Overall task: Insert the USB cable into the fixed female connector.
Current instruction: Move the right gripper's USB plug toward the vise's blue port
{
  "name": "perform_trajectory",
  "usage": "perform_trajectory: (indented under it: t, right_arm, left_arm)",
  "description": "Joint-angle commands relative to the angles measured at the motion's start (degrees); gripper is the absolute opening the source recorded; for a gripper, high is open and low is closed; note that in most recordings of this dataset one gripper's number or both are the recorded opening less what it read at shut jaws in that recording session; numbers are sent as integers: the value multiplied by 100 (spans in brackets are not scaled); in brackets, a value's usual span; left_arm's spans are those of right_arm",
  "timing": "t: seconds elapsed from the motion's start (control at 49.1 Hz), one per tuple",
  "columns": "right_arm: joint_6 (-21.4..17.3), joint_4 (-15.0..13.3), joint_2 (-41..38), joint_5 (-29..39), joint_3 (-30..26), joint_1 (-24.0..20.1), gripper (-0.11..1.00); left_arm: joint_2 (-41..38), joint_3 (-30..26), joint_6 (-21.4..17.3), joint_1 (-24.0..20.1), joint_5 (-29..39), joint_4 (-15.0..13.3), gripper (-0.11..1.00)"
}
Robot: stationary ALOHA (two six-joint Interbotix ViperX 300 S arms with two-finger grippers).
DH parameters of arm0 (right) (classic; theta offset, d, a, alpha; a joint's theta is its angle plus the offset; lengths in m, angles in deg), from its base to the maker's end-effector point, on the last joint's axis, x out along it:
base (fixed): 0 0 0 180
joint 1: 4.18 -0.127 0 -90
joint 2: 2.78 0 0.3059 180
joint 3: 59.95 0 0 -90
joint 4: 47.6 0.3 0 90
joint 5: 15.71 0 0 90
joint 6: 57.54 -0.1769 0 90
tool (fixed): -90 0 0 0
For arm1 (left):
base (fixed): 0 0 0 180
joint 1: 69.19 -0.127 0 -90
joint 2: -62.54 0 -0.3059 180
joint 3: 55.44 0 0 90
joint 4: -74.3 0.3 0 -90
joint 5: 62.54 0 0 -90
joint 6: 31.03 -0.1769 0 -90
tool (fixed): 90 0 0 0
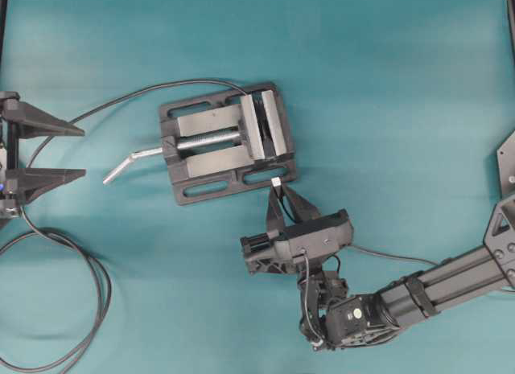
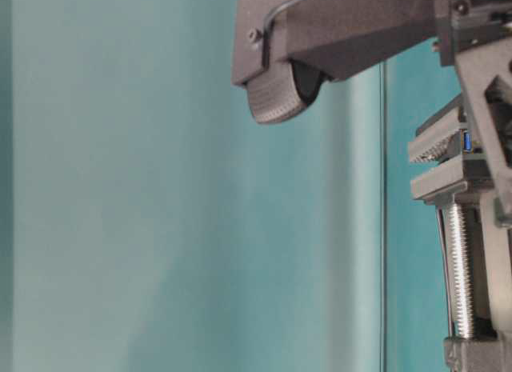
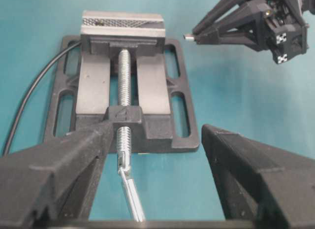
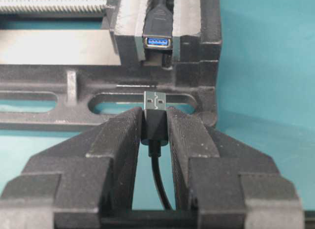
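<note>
The right end effector (image 4: 156, 121) pinches the plug (image 4: 155, 118), lined up just short of the socket (image 4: 158, 41) at upper centre; insertion remains.

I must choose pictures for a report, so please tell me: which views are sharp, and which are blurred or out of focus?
Right wrist view: sharp on the black USB plug with metal tip and the blue-lined socket. Left wrist view: dark grey metal vise clear, near gripper fingers soft. Table-level view: mostly blurred teal. Overhead view: evenly lit, sharp.
</note>
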Motion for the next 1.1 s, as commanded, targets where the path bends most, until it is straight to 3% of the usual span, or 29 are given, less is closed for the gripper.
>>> perform_trajectory:
  t: [0.0, 0.387, 1.079]
  right_arm:
    - [18, 0, 114, -79, -123, 9, 20]
    - [308, -97, -62, -457, -237, -26, 20]
    - [308, -272, -281, -606, -527, -35, 20]
  left_arm:
    - [-26, -35, -88, 26, -62, 18, 88]
    - [-35, 70, -88, 26, -97, 18, 88]
    - [-35, 79, -79, 18, -132, 18, 88]
